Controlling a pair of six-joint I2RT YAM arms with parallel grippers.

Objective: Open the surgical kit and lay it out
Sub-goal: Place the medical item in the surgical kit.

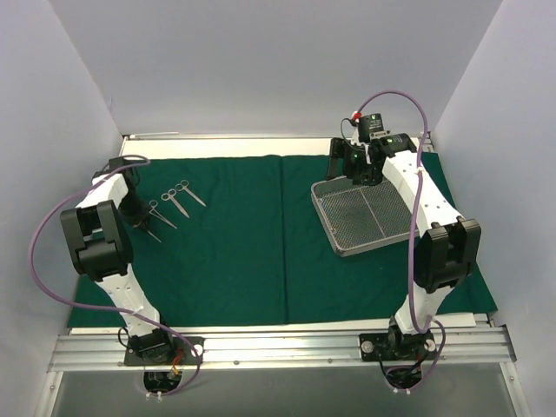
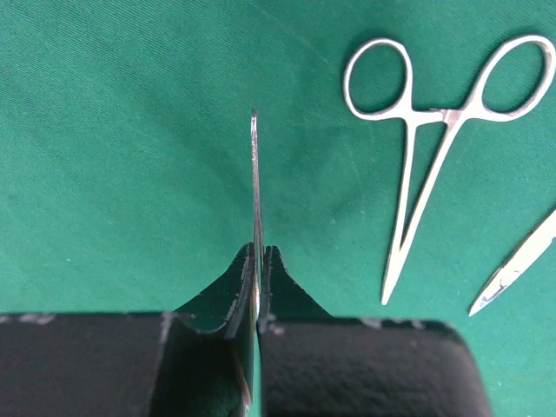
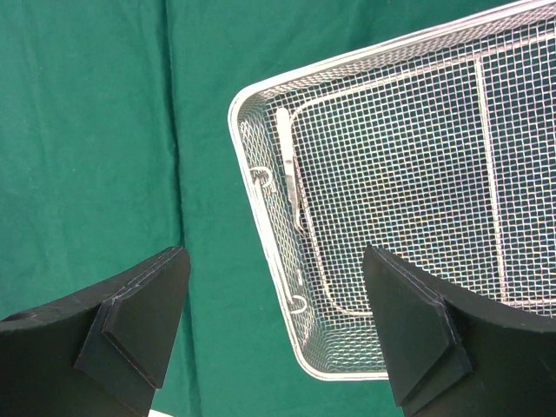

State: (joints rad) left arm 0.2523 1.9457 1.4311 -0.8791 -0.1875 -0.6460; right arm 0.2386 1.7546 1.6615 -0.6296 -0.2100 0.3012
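The dark green drape (image 1: 234, 252) lies spread flat over the table. The silver wire-mesh tray (image 1: 323, 193) sits on its right half. My left gripper (image 2: 260, 252) is shut on a thin steel instrument (image 2: 255, 182), seen edge-on, just above the drape at the far left (image 1: 144, 222). Ring-handled forceps (image 2: 417, 165) lie to its right, with another instrument's tip (image 2: 514, 271) beside them. In the top view three instruments (image 1: 174, 201) lie in a row there. My right gripper (image 3: 278, 321) is open over the tray's far-left corner (image 3: 261, 217). A scalpel lies inside the tray.
White walls close in the table on the left, back and right. The drape has a fold line down its middle (image 1: 283, 243). A purple cable loops from each arm (image 1: 35, 252). The metal rail (image 1: 278, 347) runs along the near edge.
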